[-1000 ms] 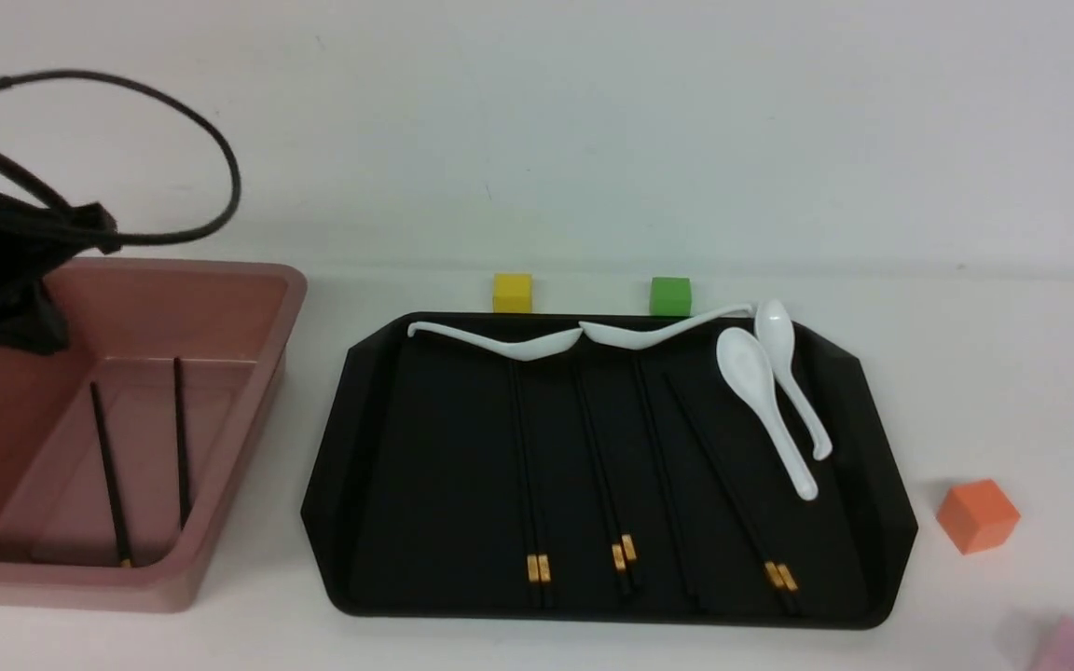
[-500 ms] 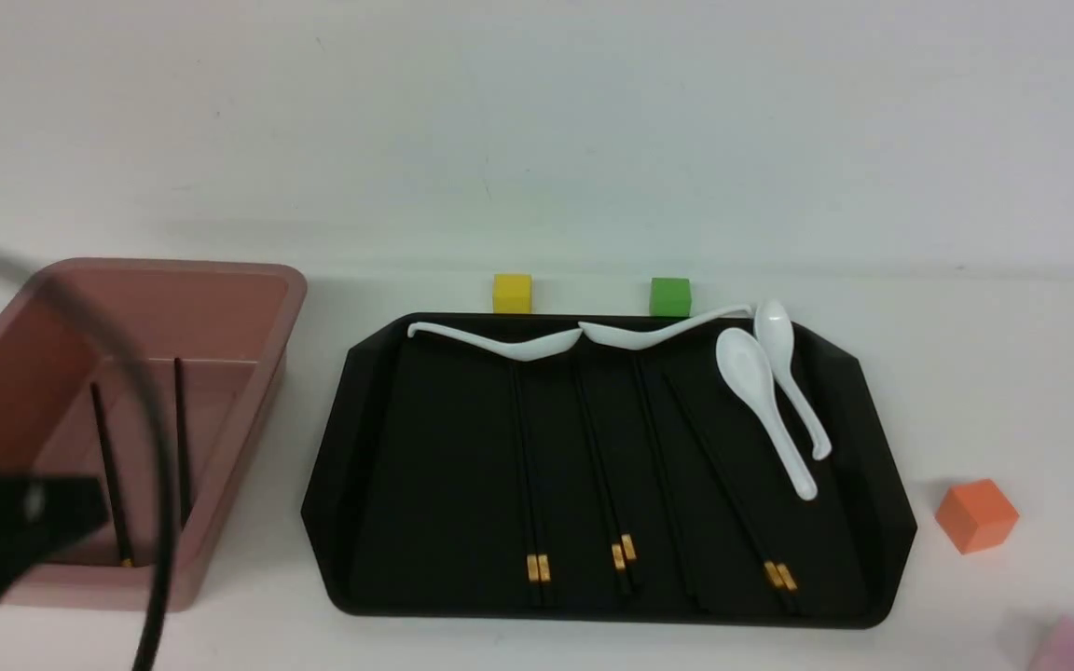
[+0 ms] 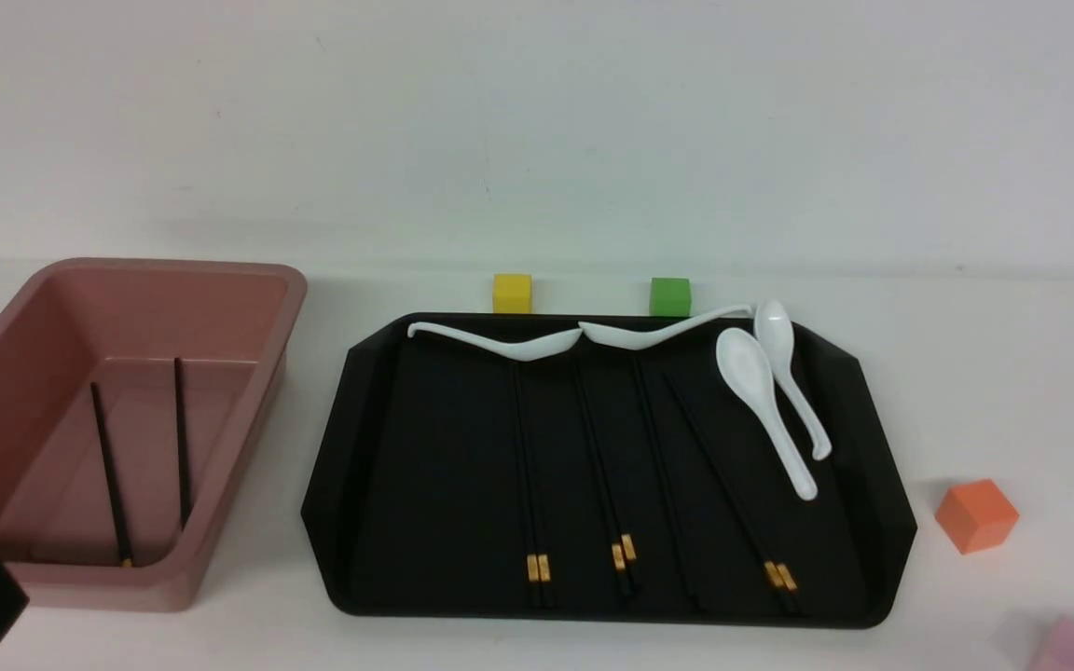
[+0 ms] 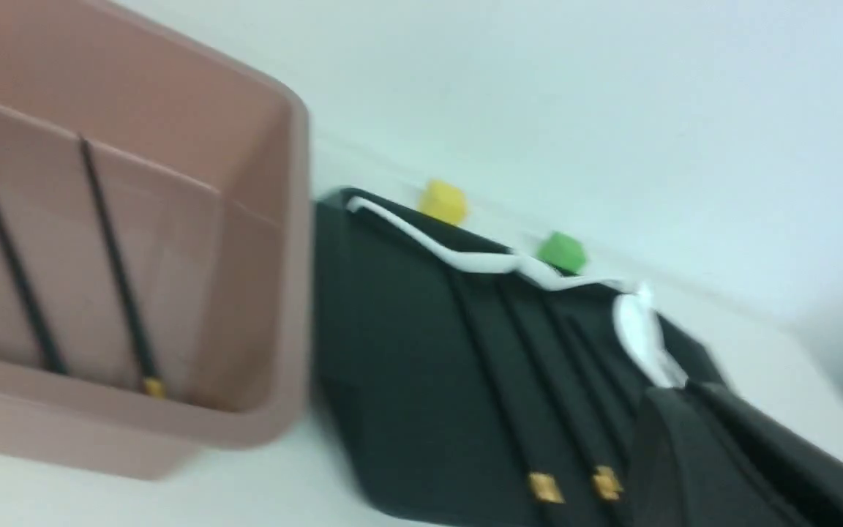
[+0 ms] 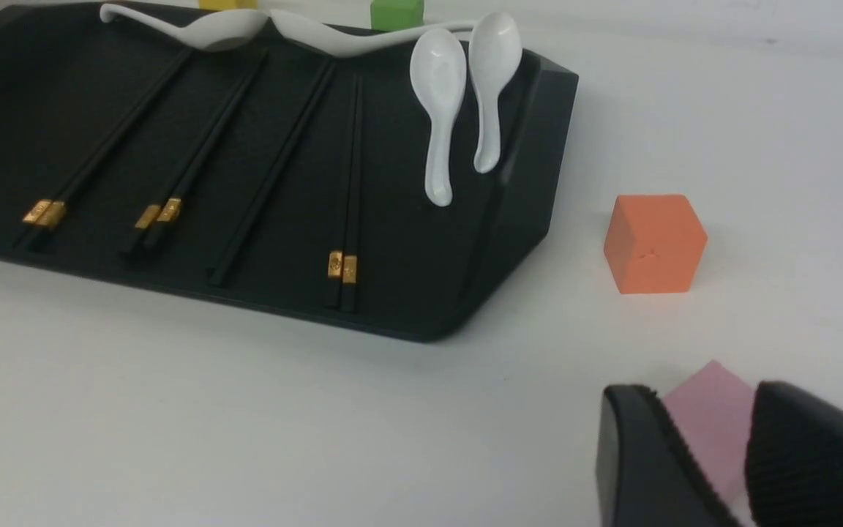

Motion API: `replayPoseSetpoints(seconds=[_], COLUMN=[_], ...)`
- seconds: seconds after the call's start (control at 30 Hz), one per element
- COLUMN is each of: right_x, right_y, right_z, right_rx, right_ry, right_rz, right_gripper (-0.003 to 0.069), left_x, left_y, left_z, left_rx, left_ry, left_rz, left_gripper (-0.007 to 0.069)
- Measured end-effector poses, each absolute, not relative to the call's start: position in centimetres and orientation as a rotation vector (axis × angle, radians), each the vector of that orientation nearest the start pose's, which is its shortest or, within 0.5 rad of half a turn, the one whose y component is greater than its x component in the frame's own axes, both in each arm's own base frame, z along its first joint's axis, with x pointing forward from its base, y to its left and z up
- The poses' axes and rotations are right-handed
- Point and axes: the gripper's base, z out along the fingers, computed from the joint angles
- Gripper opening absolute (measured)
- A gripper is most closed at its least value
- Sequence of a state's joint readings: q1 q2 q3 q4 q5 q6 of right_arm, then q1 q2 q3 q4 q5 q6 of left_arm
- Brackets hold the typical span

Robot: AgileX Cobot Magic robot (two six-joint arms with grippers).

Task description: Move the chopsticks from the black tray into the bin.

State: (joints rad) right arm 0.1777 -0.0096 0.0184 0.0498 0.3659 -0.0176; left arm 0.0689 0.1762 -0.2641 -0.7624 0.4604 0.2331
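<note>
The black tray (image 3: pixel 388 447) lies in the middle of the table and holds several black chopsticks with gold bands (image 3: pixel 537 567), lying lengthwise; they also show in the right wrist view (image 5: pixel 341 267). Two single chopsticks (image 3: pixel 110 475) lie inside the pink bin (image 3: pixel 248 280) at the left; they show in the left wrist view too (image 4: pixel 114 263). My left gripper (image 4: pixel 685 391) is blurred, high and near of the bin; its jaws look closed and empty. My right gripper (image 5: pixel 699 391) is open and empty, low over the table to the right of the tray.
Several white soup spoons (image 3: pixel 761 391) lie at the tray's far and right side. A yellow cube (image 3: pixel 512 292) and a green cube (image 3: pixel 669 295) stand behind the tray. An orange cube (image 3: pixel 977 514) and a pink cube (image 3: pixel 1073 645) sit to the right; the pink cube (image 5: pixel 710 417) is just beyond my right fingertips.
My left arm has moved from above the bin's far left to the lower left corner, almost out of the front view. The chopsticks, spoons and cubes have not moved.
</note>
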Motion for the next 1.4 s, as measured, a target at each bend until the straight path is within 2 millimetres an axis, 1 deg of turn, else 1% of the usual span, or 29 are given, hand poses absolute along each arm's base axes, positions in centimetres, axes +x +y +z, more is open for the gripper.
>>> replayPoseSetpoints(seconds=[0.13, 0.37, 0.43, 0.53, 0.57, 0.6, 0.7, 0.73, 0.77, 0.8, 0.97, 1.4], right_x=[5.2, 5.2, 5.2, 5.2, 5.2, 5.2, 5.2, 5.2, 5.2, 5.2, 5.2, 5.2], right_y=[1.1, 1.1, 1.1, 1.1, 1.1, 1.1, 1.1, 1.1, 1.1, 1.1, 1.1, 1.1], right_z=[17.5, 17.5, 17.5, 17.5, 17.5, 17.5, 17.5, 17.5, 17.5, 17.5, 17.5, 17.5], right_rx=[-0.150, -0.151, -0.151, -0.151, -0.151, -0.151, -0.151, -0.151, -0.151, -0.151, -0.151, -0.151], right_ry=[1.855, 1.855, 1.855, 1.855, 1.855, 1.855, 1.855, 1.855, 1.855, 1.855, 1.855, 1.855], right_rz=[0.161, 0.159, 0.160, 0.160, 0.160, 0.160, 0.160, 0.160, 0.160, 0.160, 0.160, 0.159], right_gripper=[0.0240, 0.0240, 0.0240, 0.0240, 0.0240, 0.0240, 0.0240, 0.0240, 0.0240, 0.0240, 0.0240, 0.0240], left_x=[6.0, 5.6, 5.3, 5.2, 5.2, 5.1, 5.1, 5.1, 5.2, 5.2, 5.2, 5.2], left_y=[-2.2, -2.1, -2.0, -1.7, -1.6, -1.5, -1.3, -1.2, -1.1, -1.1, -1.0, -1.0], left_z=[25.9, 25.4, 24.5, 22.2, 22.1, 20.9, 18.7, 18.5, 17.7, 17.3, 17.1, 17.0], left_rx=[-0.201, -0.172, -0.135, -0.082, -0.073, -0.060, -0.074, -0.077, -0.092, -0.105, -0.145, -0.152], left_ry=[1.756, 1.748, 1.753, 1.813, 1.819, 1.849, 1.890, 1.890, 1.886, 1.885, 1.883, 1.885], left_rz=[-0.494, -0.445, -0.406, -0.345, -0.330, -0.315, -0.304, -0.305, -0.310, -0.315, -0.335, -0.336], left_gripper=[-0.0013, -0.0013, -0.0013, -0.0013, -0.0013, -0.0013, -0.0013, -0.0013, -0.0013, -0.0013, -0.0012, -0.0001])
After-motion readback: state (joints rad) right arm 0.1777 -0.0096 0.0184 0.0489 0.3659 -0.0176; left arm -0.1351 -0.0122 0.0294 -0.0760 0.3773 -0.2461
